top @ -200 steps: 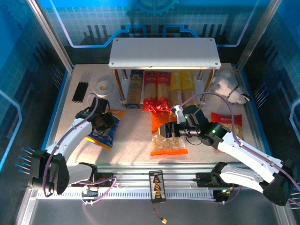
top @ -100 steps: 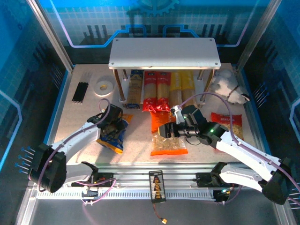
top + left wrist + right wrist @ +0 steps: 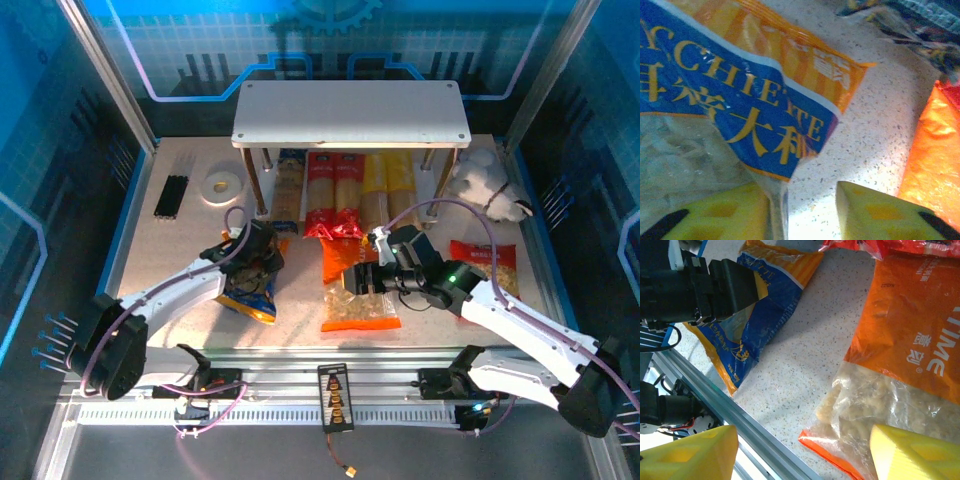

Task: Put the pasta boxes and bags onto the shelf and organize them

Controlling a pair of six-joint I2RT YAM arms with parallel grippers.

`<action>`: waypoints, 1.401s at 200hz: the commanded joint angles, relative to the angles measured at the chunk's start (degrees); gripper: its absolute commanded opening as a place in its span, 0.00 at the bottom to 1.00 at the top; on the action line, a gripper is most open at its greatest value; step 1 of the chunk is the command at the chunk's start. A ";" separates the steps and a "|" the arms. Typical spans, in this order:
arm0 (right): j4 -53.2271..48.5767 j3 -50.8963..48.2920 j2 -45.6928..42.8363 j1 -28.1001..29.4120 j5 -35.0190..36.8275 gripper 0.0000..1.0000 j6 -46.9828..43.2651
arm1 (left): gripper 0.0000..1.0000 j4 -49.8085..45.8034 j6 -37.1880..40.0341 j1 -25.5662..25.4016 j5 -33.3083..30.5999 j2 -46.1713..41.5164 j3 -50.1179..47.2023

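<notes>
The blue-orange bag lies flat, left of the table's middle, with my left gripper on its far right edge. Seen from the left wrist, my left gripper is open: the bag rests against the left finger and bare table fills the gap. My right gripper is open well above the orange bag. From the right wrist, that orange bag reaches the right finger. The red bag lies right. Several pasta packs lie on the table under the shelf.
A white plush toy sits right of the shelf. A white tape roll and black sticks lie at the back left. An aluminium rail runs along the near table edge.
My left gripper has dragged the blue-orange bag right and nearer to the orange bag, then opened its jaws. The right arm has hardly moved.
</notes>
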 commanded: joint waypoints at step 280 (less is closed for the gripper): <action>-19.81 4.65 23.90 -49.60 19.48 0.93 -14.00 | 0.54 -3.33 12.13 -14.81 -14.61 -21.40 -1.41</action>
